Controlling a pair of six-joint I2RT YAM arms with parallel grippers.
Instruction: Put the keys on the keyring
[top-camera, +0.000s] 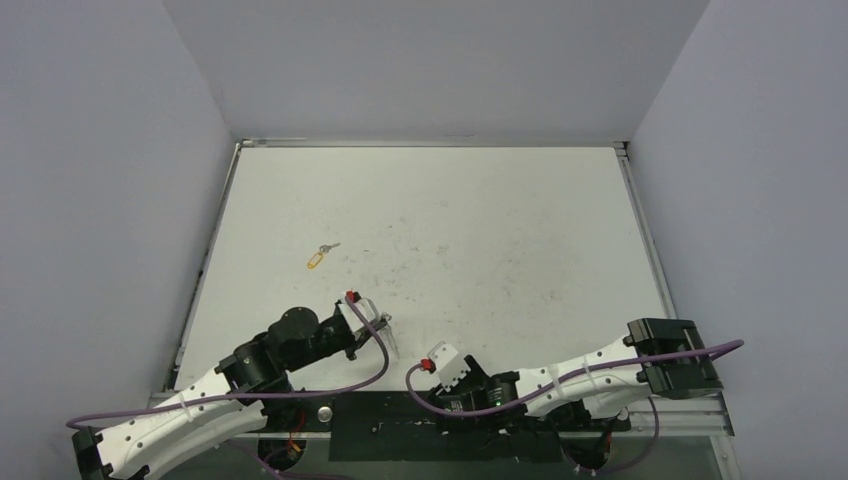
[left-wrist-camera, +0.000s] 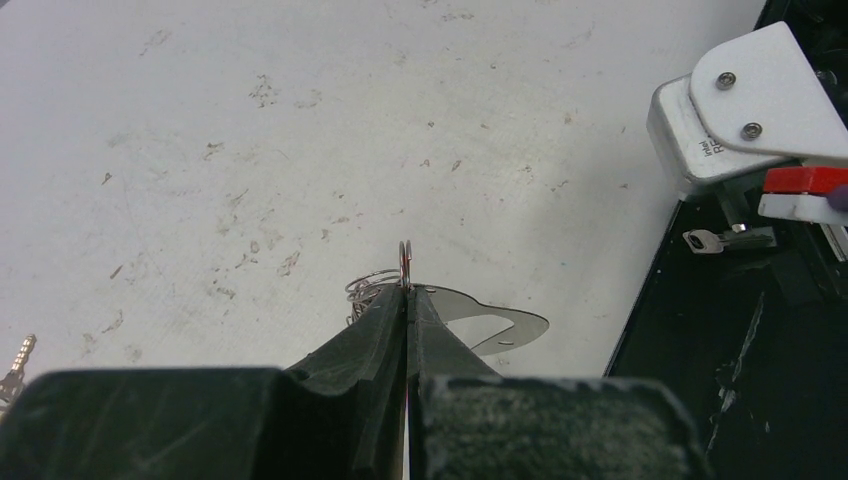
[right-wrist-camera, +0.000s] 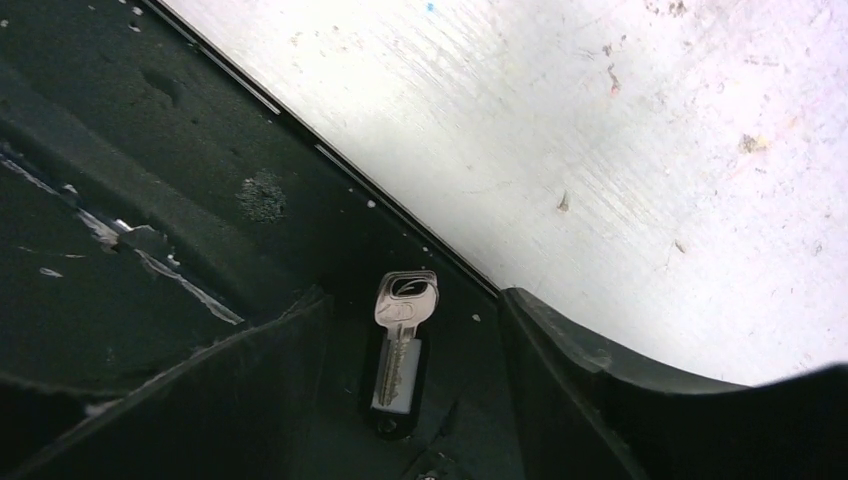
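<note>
R gripper (right-wrist-camera: 412, 305) hangs low over the black base strip (right-wrist-camera: 150, 200), jaws spread, w/ a silver key (right-wrist-camera: 405, 335) lying flat btwn them. As far as you can see, neither finger touches it.

L gripper (left-wrist-camera: 408, 295) is pressed together, pinching the keyring (left-wrist-camera: 475, 302) by a small ring at its tips. The flat loop sticks out just past the fingers and to their R, over the table (left-wrist-camera: 250, 150). The tagged key (top-camera: 318, 257) lies well ahead of L gripper, untouched.

Step in hand, prob.: pickup of the 1st key.

Next move: close squarely on that key, lift it w/o letting it skid on the strip, then carry it over to the ring L is holding. It's thin and flat on a hard surface, so it may pivot or slip out.
</note>
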